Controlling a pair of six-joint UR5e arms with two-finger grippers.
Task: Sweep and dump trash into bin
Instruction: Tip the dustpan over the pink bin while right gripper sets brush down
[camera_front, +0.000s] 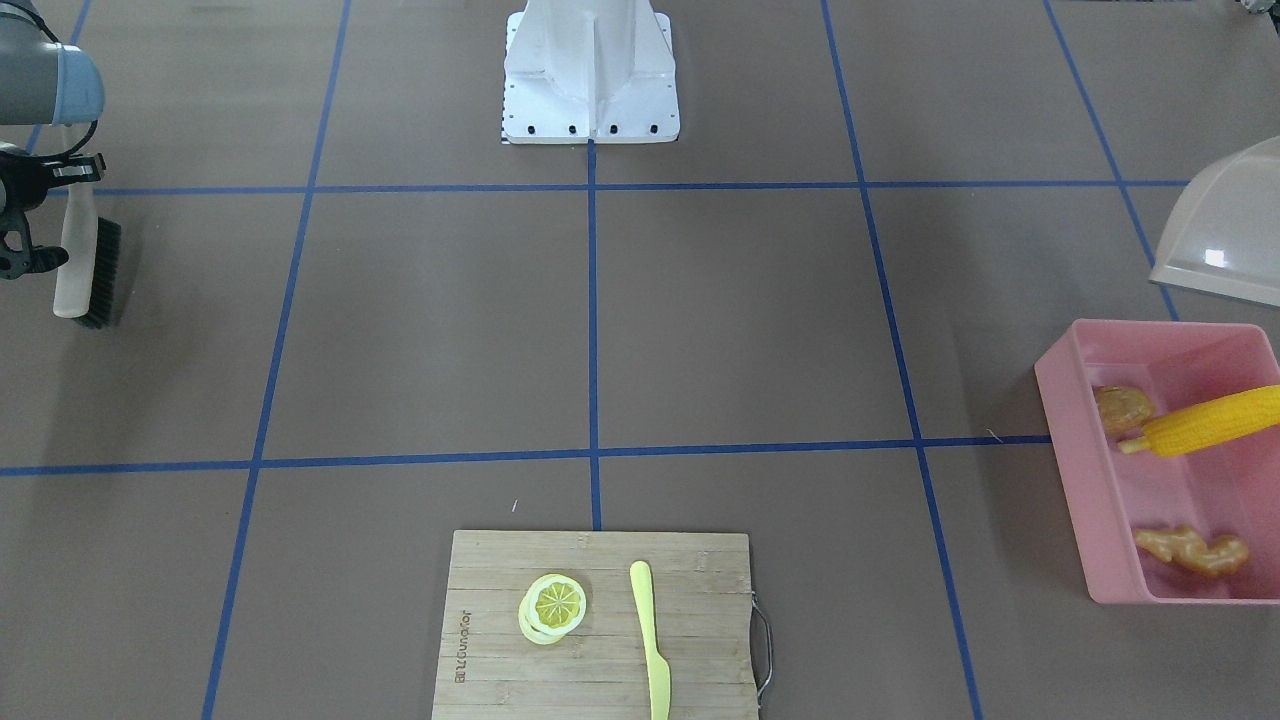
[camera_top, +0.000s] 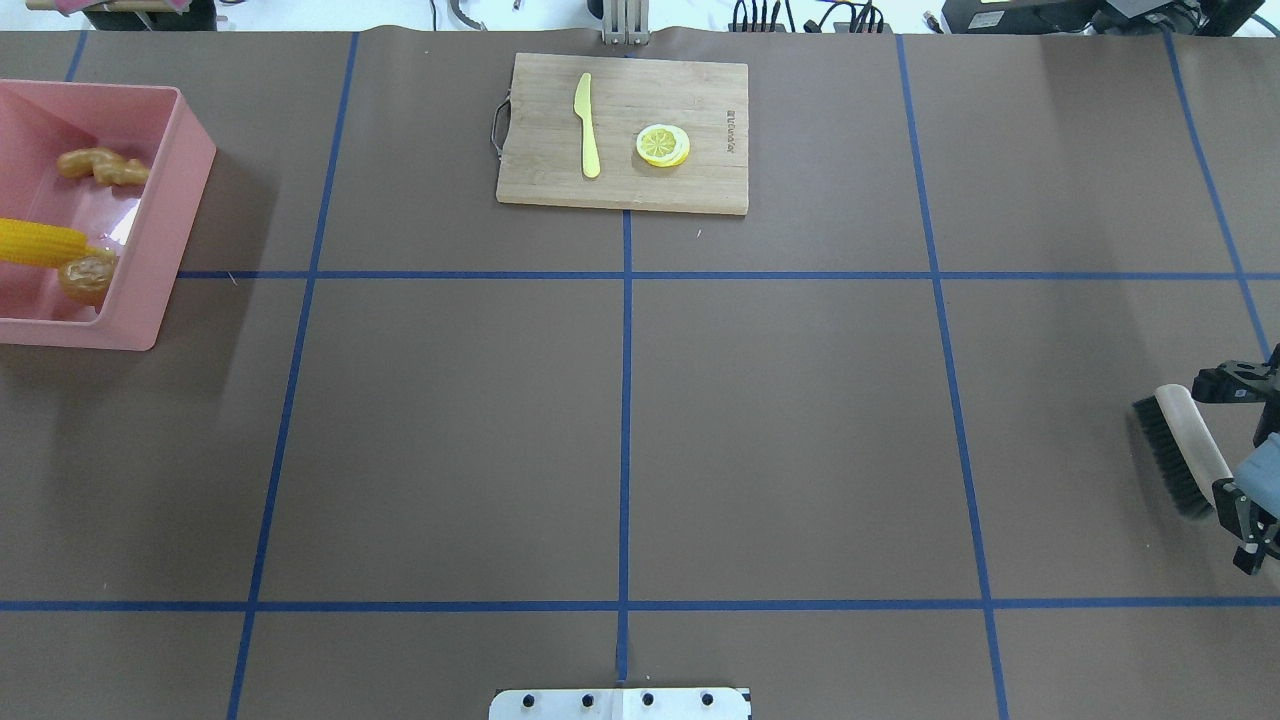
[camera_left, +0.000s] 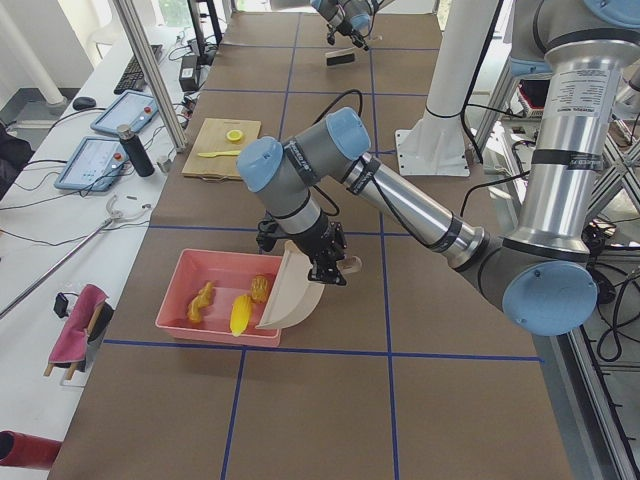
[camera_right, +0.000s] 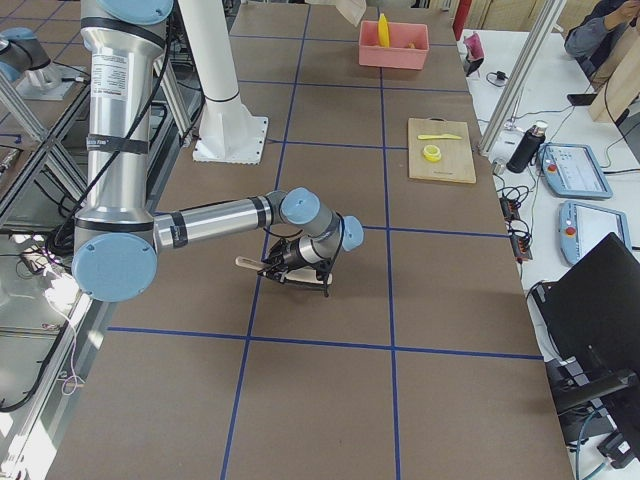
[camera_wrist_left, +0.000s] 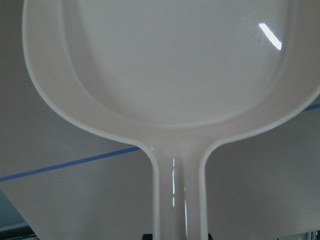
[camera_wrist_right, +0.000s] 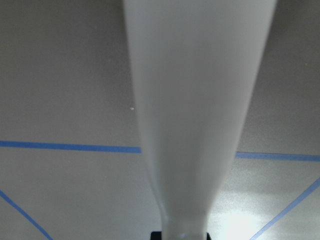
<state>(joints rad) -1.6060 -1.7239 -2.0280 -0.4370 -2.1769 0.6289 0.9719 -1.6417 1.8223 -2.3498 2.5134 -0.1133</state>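
Grips the handle of the beige dustpan (camera_front: 1225, 225) in the left jaws, closed firmly around it. Holds the pan tipped, mouth downward, above the robot-side rim of the pink bin (camera_front: 1075, 440), just below and ahead of those jaws. Shows all three pieces of trash inside the bin: the yellow corn cob (camera_front: 1205, 420) aslant across the middle, the brown potato (camera_front: 1120, 408) right beside its stalk end, and the tan ginger root (camera_front: 1195, 552) apart, toward the farther wall.

Clamps the pale handle of the black-bristled hand brush (camera_front: 85, 265) in the right jaws, shut on it, bristles close to the brown tabletop (camera_front: 760, 330); contact not clear. Sits well apart from bin and trash, at the opposite end.

Also carries, between the two sets of jaws and toward the operators' edge, a wooden cutting board (camera_front: 500, 620) with a lemon slice (camera_front: 553, 605) and a yellow-green plastic knife (camera_front: 650, 640), side by side, not touching.
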